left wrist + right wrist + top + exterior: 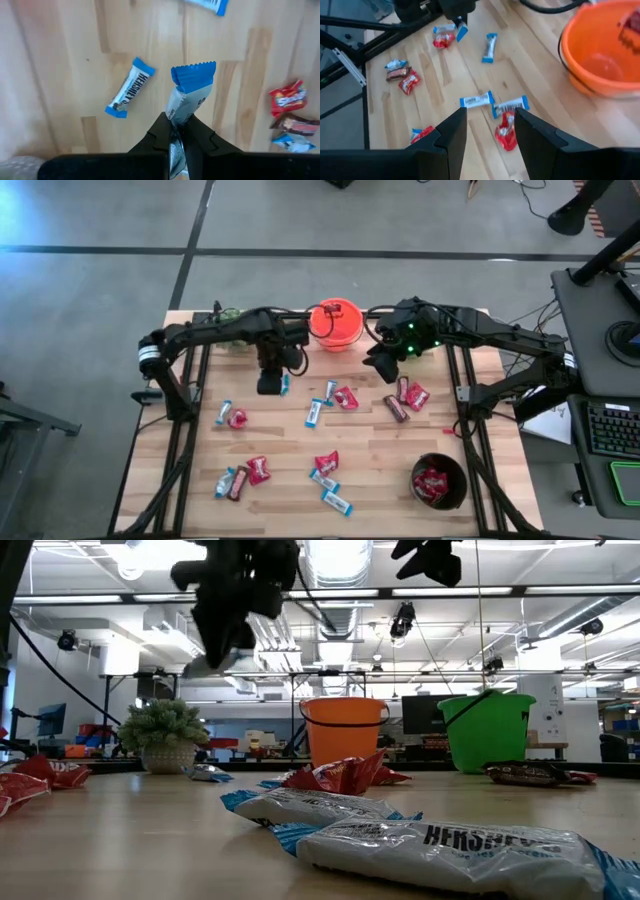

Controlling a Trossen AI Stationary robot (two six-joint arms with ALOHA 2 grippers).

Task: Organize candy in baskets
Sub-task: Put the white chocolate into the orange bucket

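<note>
While it hangs above the table: the left gripper (176,131) is pinched tight on a blue-and-white bar (187,95).
Held bar: it sticks out past the fingers (161,136), lifted off the wood.
Right gripper (489,127): its fingers are apart with nothing between them, up beside the orange basket (335,323).
Orange basket: at the far edge of the table (280,500), between the two arms.
Black basket (438,480): near the front right corner, with red packets (431,482) inside.
Green basket (487,730): seen in the low view, next to the orange one.
Loose candy (340,396): red, brown and blue-and-white pieces lie spread over the wood.
</note>
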